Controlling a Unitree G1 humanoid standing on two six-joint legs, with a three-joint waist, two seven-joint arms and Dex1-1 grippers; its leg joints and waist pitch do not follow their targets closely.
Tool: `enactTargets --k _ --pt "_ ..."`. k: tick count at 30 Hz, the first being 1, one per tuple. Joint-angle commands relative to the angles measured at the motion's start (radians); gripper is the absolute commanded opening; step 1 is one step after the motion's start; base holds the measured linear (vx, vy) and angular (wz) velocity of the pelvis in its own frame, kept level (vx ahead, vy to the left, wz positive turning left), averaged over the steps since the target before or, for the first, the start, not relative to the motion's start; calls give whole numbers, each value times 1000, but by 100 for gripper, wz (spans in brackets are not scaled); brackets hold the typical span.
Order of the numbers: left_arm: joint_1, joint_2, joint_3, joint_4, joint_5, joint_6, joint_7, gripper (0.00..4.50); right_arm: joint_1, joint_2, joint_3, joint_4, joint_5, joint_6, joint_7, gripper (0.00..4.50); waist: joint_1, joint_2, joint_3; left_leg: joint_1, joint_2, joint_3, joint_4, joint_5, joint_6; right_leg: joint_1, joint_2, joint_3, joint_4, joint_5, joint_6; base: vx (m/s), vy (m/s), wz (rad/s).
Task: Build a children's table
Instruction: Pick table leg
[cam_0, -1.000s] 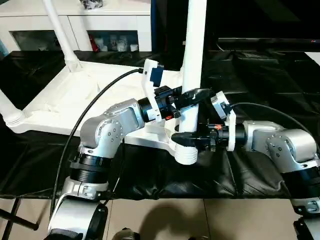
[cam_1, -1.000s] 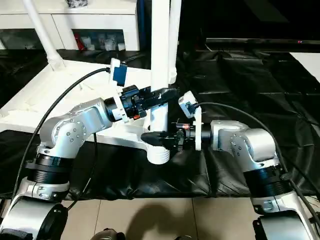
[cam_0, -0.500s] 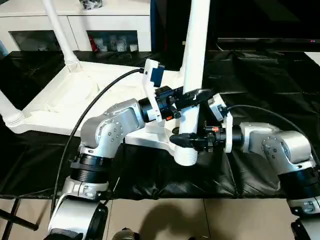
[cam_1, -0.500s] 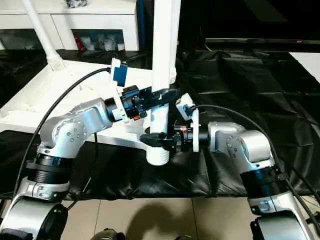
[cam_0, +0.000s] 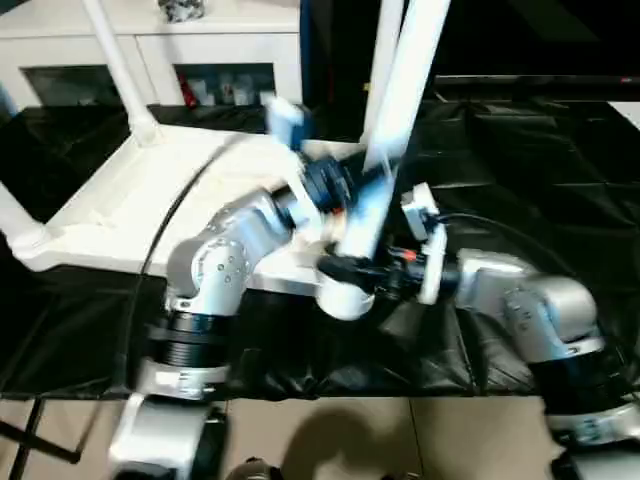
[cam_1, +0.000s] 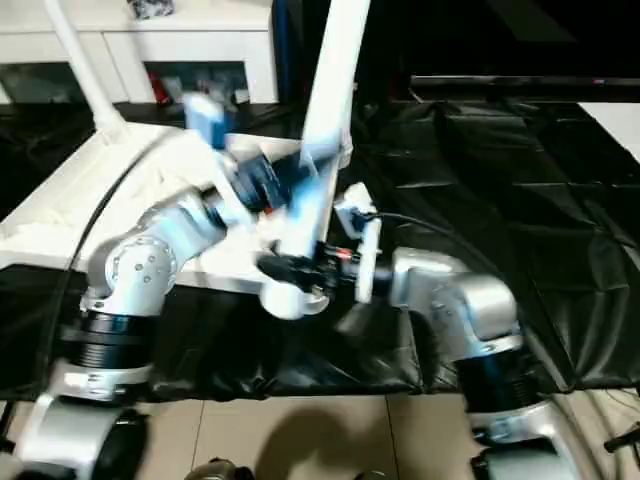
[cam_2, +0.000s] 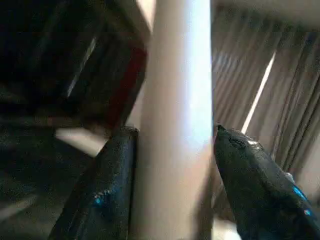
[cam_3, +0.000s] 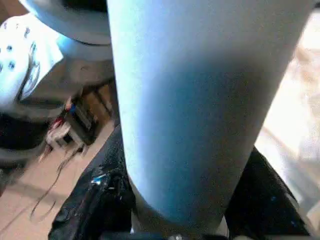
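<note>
Change: leg (cam_0: 395, 110) now leans right, its foot shifted left.
Left gripper (cam_2: 172, 150): open around leg mid-shaft, centre frame.
Right gripper (cam_3: 175, 200): clasps leg near tabletop (cam_0: 130, 190) socket.

White cabinet (cam_0: 150, 45) with glass doors along the far wall, small items blurred behind the panes. In front of the cabinet, wrinkled black sheeting (cam_0: 520, 160) spread wide over the work surface. Nearer than the sheeting, beige tiled floor (cam_0: 330, 440) with dark grout lines.
</note>
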Motion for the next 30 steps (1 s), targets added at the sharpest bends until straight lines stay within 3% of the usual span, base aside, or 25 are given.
enactTargets --k 1,2,3,4,8,9,11,12,15,16,17,18,19,22,23,24,27,30 --pt "-47 -38 92 38 -91 -36 68 270 13 25 -45 -7 1 -30 -65 191 -1 -1 -82 18 30 -17 -63 -225 15 57 -54 41 -82 -308 -177 0 0 0" --pt "-59 -46 120 58 -113 -44 85 270 12 38 -54 -6 -2 -41 -84 191 -2 -2 -83 19 28 -16 -62 -231 13 55 -53 40 -86 -325 -171 0 0 0" --pt "-70 -46 144 82 -127 -63 92 270 11 55 -66 0 -15 -66 -115 191 -2 3 -83 20 27 -18 -63 -235 12 55 -52 39 -87 -332 -166 0 0 0" --pt "-74 -43 152 94 -129 -70 92 270 9 64 -73 5 -22 -77 -134 191 -5 -1 -83 20 27 -19 -65 -242 10 52 -49 38 -88 -341 -154 0 0 0" --pt "-70 14 120 132 -27 -114 34 270 3 101 -107 37 -78 -152 -246 191 -12 2 -84 23 28 -20 -70 -235 4 50 -49 40 -90 -365 -114 0 0 0" --pt "-66 43 92 144 19 -135 15 270 0 103 -111 48 -98 -173 -271 191 -12 -3 -84 22 29 -20 -70 -228 4 50 -50 40 -91 -360 -112 0 0 0" --pt "-57 96 44 164 92 -163 -20 270 -4 100 -112 66 -134 -207 -307 191 -14 3 -85 24 31 -21 -73 -214 -3 48 -49 43 -84 -328 -109 0 0 0" --pt "-57 100 40 166 96 -165 -23 270 -4 100 -112 67 -137 -209 -310 191 -15 4 -86 24 31 -21 -73 -212 -4 50 -49 44 -80 -311 -117 0 0 0" --pt "-47 200 -44 234 220 -250 -88 270 -4 97 -123 83 -179 -242 -371 191 -17 4 -88 22 29 -19 -71 -195 1 52 -49 46 -75 -253 -141 0 0 0" --pt "-44 247 -74 276 269 -289 -119 270 -2 94 -125 88 -201 -262 -396 191 -18 23 -89 23 27 -21 -71 -194 -1 52 -50 46 -74 -248 -139 0 0 0" --pt "-44 291 -102 324 316 -324 -146 270 -1 92 -121 95 -226 -283 -418 191 -26 25 -88 24 26 -20 -74 -212 -11 51 -47 45 -76 -245 -131 0 0 0" --pt "-44 291 -102 324 316 -324 -146 270 -1 92 -121 95 -226 -283 -418 191 -29 20 -88 25 25 -20 -74 -220 -15 52 -46 45 -76 -240 -133 0 0 0" --pt "-38 335 -160 364 391 -392 -187 270 6 87 -117 92 -248 -299 -431 191 -30 21 -88 24 25 -23 -75 -225 -16 56 -50 44 -74 -236 -144 0 0 0" --pt "-27 381 -248 419 476 -470 -302 270 22 83 -122 85 -281 -328 -466 191 -32 23 -88 24 29 -21 -75 -223 -12 54 -54 48 -71 -239 -164 0 0 0" --pt "-26 390 -277 443 499 -493 -344 270 29 82 -126 84 -291 -337 -479 191 -29 8 -87 22 29 -19 -75 -209 -4 56 -58 50 -69 -249 -166 0 0 0" --pt "-26 393 -291 457 510 -504 -364 270 33 81 -129 83 -295 -341 -486 191 -29 12 -87 22 29 -18 -75 -207 -4 55 -58 51 -68 -250 -169 0 0 0" --pt "-45 412 -376 562 594 -603 -421 270 53 69 -118 78 -322 -357 -499 191 -29 7 -87 21 30 -17 -75 -200 3 55 -59 51 -69 -245 -174 0 0 0" --pt "-59 417 -401 613 627 -646 -445 270 58 67 -113 85 -332 -371 -502 191 -29 9 -86 23 30 -16 -75 -213 5 54 -60 51 -72 -262 -174 0 0 0"
